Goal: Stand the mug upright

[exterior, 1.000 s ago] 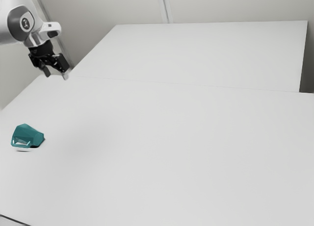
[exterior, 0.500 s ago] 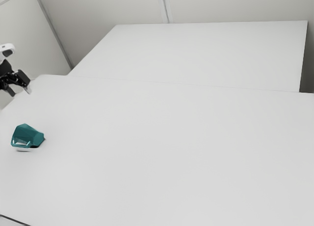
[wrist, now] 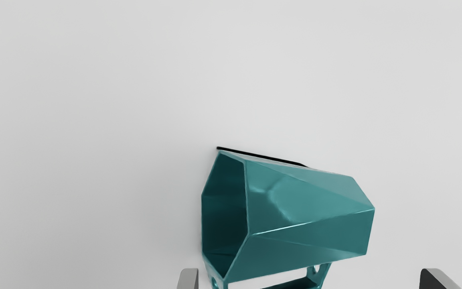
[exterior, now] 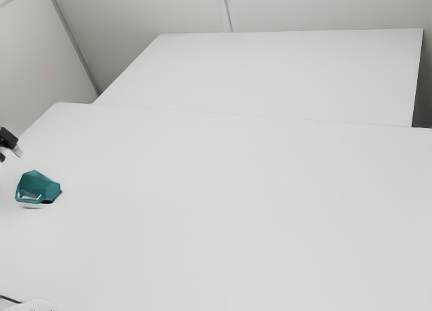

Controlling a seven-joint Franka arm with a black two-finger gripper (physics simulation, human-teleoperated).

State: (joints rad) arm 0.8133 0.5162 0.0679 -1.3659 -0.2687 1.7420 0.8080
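Observation:
At the exterior view's left edge, the gripper hangs above and just to the left of the teal mug. The mug lies on its side on the white table. In the wrist view the faceted mug shows its open mouth and, below its body, part of its handle, cut off by the picture's edge. The gripper is open, its two fingertips far apart, with the mug's handle seen between them and no contact visible.
The white table spreads across the exterior view, with a second white surface behind it. A dark line and a pale rounded object are at the exterior view's bottom left corner.
My gripper has moved toward the exterior view's left and down, closer to the mug. The mug has stayed where it was. The pale object has come into view at the bottom left corner.

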